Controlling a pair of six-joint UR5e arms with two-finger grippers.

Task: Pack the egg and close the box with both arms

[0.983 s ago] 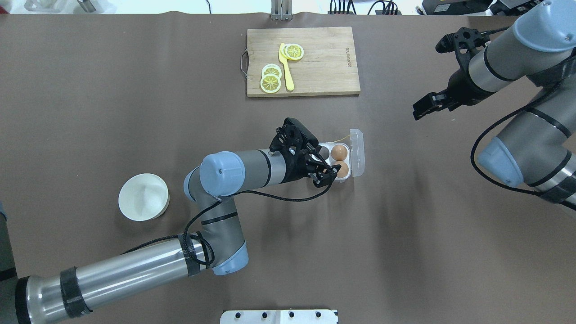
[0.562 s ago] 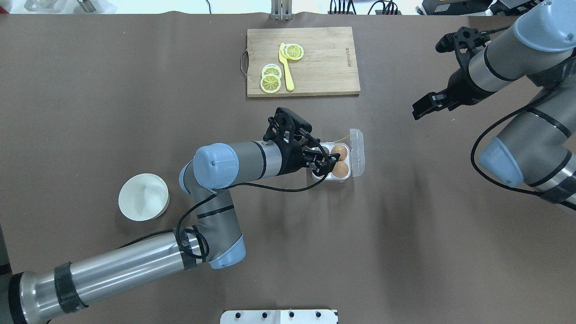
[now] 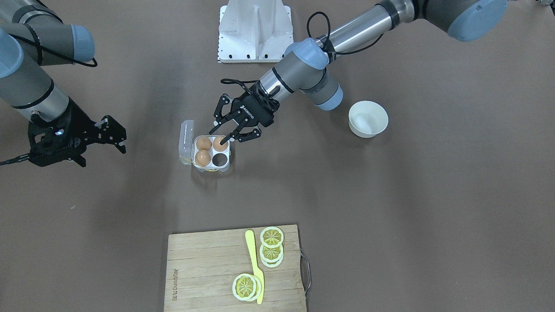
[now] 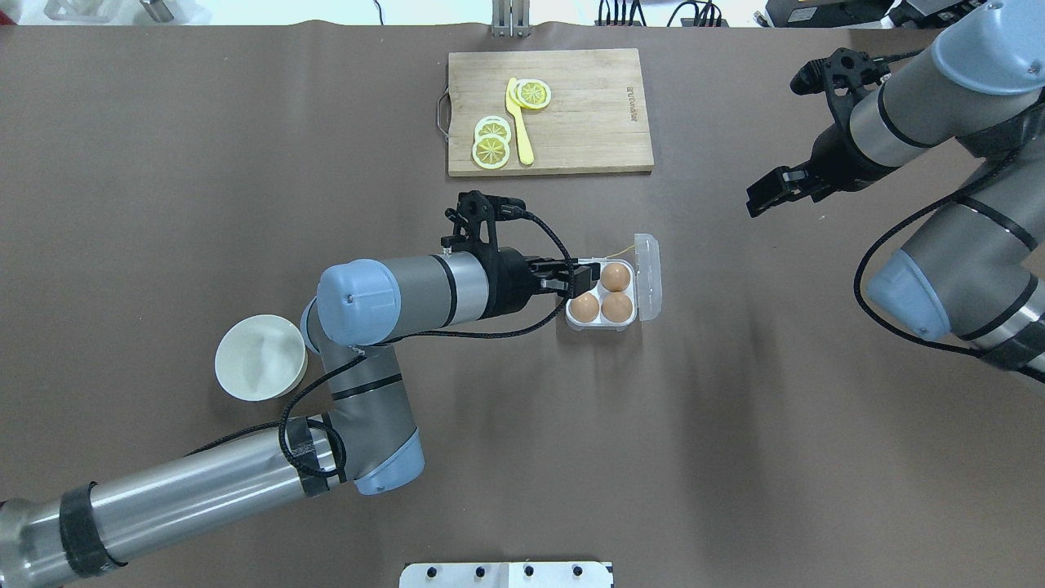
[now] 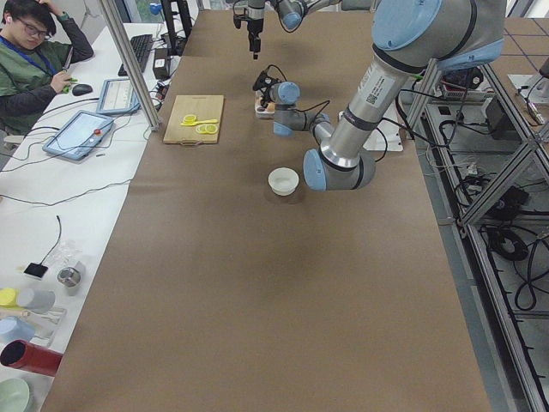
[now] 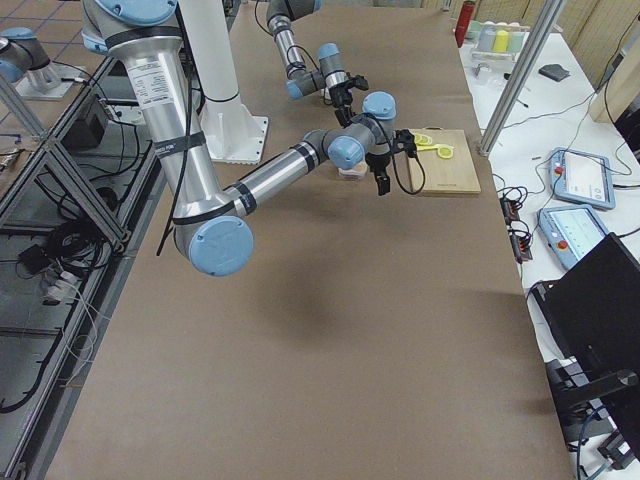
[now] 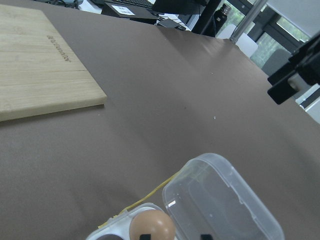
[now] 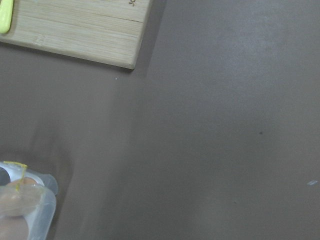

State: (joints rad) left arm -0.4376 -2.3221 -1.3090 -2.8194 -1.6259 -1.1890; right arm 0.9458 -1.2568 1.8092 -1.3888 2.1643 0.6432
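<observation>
The clear box (image 4: 602, 324) sits mid-table with its lid (image 4: 648, 278) open to the right. It holds three tan eggs: one far right (image 4: 614, 277), one near left (image 4: 584, 307) and one near right (image 4: 617, 307). The far left cell (image 3: 220, 160) is empty. My left gripper (image 4: 580, 279) is partly closed and empty, hovering over the box's left side; in the front view one fingertip (image 3: 223, 140) is just above an egg (image 3: 220, 143). The left wrist view shows the lid (image 7: 220, 200) and one egg (image 7: 152, 225). My right gripper (image 4: 767, 194) is open and empty, far right of the box.
A wooden cutting board (image 4: 600, 122) with lemon slices (image 4: 492, 143) and a yellow knife (image 4: 519, 122) lies beyond the box. A white bowl (image 4: 260, 358) stands near my left elbow. The white stand (image 4: 506, 574) is at the near edge. An operator (image 5: 34, 43) sits beside the table.
My left gripper has drawn back from over the near left cell and swung toward the far side. A third egg now shows in that cell. The right arm has not moved.
</observation>
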